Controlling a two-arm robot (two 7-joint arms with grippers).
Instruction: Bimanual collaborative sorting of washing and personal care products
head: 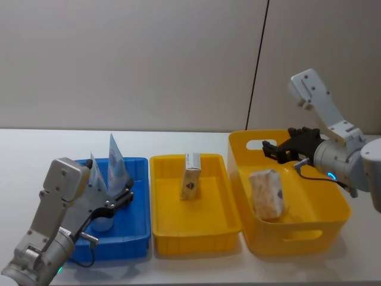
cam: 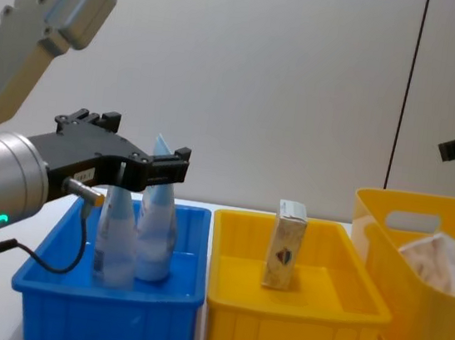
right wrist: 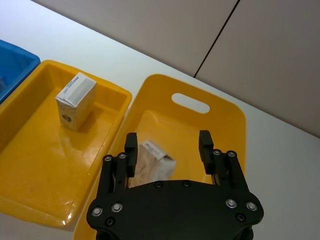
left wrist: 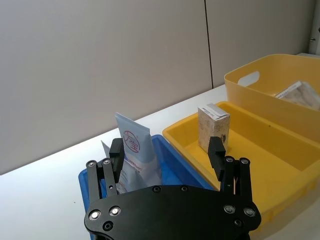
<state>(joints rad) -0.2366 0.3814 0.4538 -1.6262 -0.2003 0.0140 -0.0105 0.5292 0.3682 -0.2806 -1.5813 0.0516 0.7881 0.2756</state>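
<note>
Two tubes (head: 113,167) stand upright, cap end down, close together in the blue tray (head: 128,245). A carton (head: 191,177) stands upright near the back of the yellow tray (head: 196,239), next tray to the right. A second carton (head: 266,193) leans tilted inside the basket (head: 297,233), farthest right. The three containers sit side by side on the white tabletop (head: 59,143).

The left pincer (left wrist: 166,149) hangs over the blue tray at tube-top height, just beside the tubes, fingers spread and pinching nothing. Contact with the tubes: cannot tell.

The right pincer (right wrist: 168,142) hovers above the basket, over the second carton, well apart from it, fingers spread and empty.
</note>
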